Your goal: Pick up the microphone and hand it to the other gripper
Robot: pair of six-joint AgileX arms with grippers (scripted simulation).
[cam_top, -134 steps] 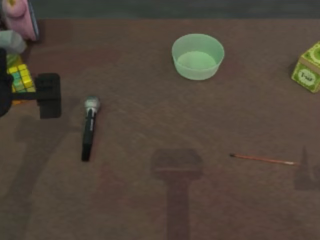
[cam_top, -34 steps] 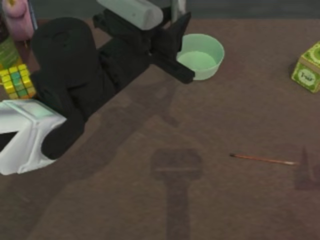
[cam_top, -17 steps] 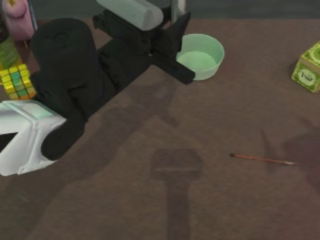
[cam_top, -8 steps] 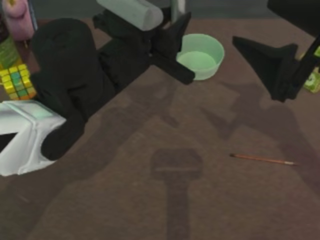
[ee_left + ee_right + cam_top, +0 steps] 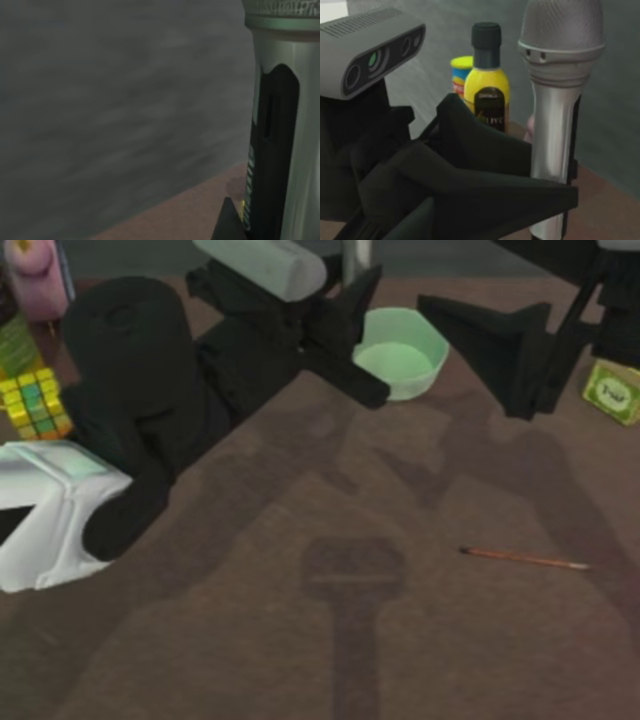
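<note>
Brown wooden table [image 5: 300, 640] under a grey back wall, seen from above. Along its far edge we note a pale green bowl [image 5: 400, 352], a green box [image 5: 612, 392] at the right edge, and a multicoloured cube puzzle [image 5: 35, 400] with a pink toy [image 5: 35, 275] at the left edge. A thin orange-brown stick [image 5: 525, 559] lies on the table right of centre, well apart from everything else. Our left arm reaches in from the left, raised high, with the left gripper [image 5: 345, 335] just beside the bowl in the top view. It is clamped on the microphone [image 5: 557, 100], which stands upright in the air: the right wrist view shows the round mesh head on top and the silvery neck running down between the black fingers [image 5: 485, 185]. Behind it in that view stand a yellow bottle [image 5: 486, 85] and a blue can with a yellow lid [image 5: 461, 70]. The right gripper [image 5: 520, 355] hangs above the table right of the bowl, near the left one but apart from it, its wedge fingers spread wide with nothing between them.
</note>
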